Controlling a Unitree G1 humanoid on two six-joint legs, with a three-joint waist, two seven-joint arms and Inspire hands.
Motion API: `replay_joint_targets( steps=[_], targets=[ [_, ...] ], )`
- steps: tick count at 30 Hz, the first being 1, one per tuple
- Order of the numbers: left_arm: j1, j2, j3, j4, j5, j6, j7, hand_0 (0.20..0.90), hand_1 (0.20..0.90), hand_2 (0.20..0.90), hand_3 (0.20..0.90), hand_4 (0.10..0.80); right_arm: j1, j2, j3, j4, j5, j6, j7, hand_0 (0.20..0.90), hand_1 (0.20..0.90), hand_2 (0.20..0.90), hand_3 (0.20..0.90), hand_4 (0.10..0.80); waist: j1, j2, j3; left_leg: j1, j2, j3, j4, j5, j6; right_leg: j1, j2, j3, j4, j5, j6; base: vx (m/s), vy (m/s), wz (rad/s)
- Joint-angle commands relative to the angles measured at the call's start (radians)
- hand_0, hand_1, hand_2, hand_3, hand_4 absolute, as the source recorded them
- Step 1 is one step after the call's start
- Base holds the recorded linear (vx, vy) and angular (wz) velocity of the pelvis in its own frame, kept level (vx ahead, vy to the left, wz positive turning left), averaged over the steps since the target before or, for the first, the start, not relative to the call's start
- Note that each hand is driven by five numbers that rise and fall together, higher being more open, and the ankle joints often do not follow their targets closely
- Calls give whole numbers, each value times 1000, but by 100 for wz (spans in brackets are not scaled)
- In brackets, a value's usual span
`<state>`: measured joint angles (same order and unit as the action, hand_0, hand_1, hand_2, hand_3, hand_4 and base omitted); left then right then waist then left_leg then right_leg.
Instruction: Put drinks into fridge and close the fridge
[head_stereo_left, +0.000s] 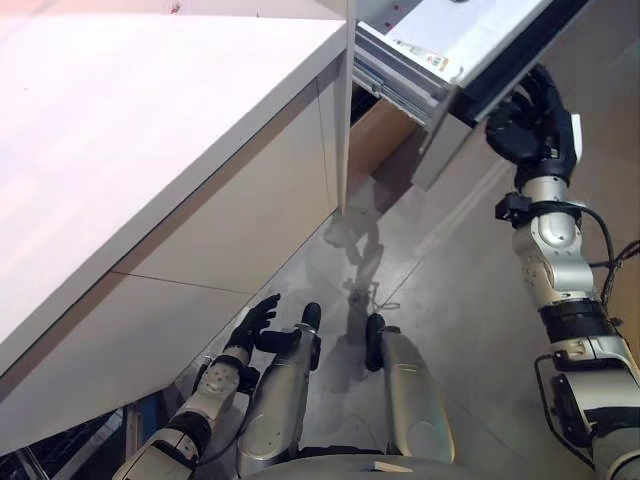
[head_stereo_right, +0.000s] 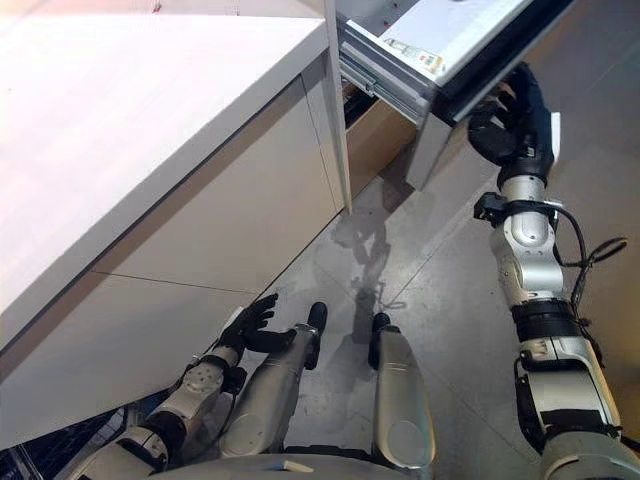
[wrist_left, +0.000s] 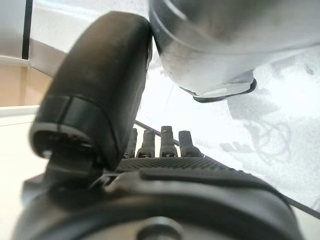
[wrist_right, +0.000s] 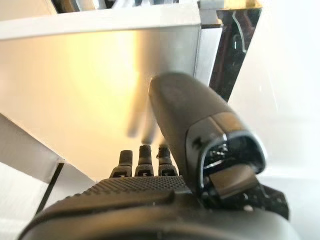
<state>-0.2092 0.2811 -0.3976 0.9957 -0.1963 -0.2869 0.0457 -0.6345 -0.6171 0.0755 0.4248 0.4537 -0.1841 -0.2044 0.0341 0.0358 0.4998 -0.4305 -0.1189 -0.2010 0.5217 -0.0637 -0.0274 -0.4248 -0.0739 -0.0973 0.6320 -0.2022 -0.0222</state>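
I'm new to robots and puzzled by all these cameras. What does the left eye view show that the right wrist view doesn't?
The left eye view shows the white counter, the floor and the left hand, open and low beside the cabinet. The right wrist view shows, close up, the right hand with its straight fingers reaching to the drawer's shiny front. Both show the right hand at the open fridge drawer.

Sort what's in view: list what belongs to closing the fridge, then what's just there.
Job: fridge drawer, pulled out; right hand, fingers straight against the drawer's front; no drinks in view.
Bystanders: white counter; cabinet panels under it; left hand, open and idle, low by the cabinet.
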Motion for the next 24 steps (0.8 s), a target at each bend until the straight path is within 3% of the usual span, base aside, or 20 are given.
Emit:
replay_joint_targets(
  steps=[1, 4, 12, 17, 24],
  targets=[
    [114, 52, -43, -54, 36, -10, -11, 900, 900, 900, 900, 800, -268, 8, 212, -212, -214, -113, 221, 900, 900, 900, 900, 800, 113, -32, -79, 70, -54, 72, -25, -67, 104, 71, 12, 12, -22, 33, -11, 33, 4, 11],
    [119, 60, -50, -49, 38, -11, -21, 900, 900, 900, 900, 800, -346, 12, 272, -214, -330, -112, 220, 900, 900, 900, 900, 800, 132, -28, -80, 82, -55, 61, -46, -55, 102, 83, 6, -2, -32, 35, -6, 48, 11, 10],
    [127, 85, -41, -21, 52, 15, -44, 900, 900, 900, 900, 800, -416, 3, 360, -147, -252, -7, 236, 900, 900, 900, 900, 800, 159, -36, -112, 129, -49, 43, -110, -32, 98, 143, -10, -26, -112, 58, 6, 68, 8, 18],
    [133, 97, -40, -30, 68, 27, -57, 900, 900, 900, 900, 800, -358, 9, 325, -65, -143, 14, 220, 900, 900, 900, 900, 800, 156, -44, -127, 171, -35, 36, -157, -24, 99, 186, -16, -21, -179, 86, 21, 38, -13, 10],
    [119, 94, -37, -27, 64, 23, -56, 900, 900, 900, 900, 800, -222, 28, 217, -3, -87, -61, 87, 900, 900, 900, 900, 800, 111, -62, -149, 230, 2, 65, -249, -2, 99, 228, 2, 11, -297, 141, 41, -30, -43, 0]
  ],
)
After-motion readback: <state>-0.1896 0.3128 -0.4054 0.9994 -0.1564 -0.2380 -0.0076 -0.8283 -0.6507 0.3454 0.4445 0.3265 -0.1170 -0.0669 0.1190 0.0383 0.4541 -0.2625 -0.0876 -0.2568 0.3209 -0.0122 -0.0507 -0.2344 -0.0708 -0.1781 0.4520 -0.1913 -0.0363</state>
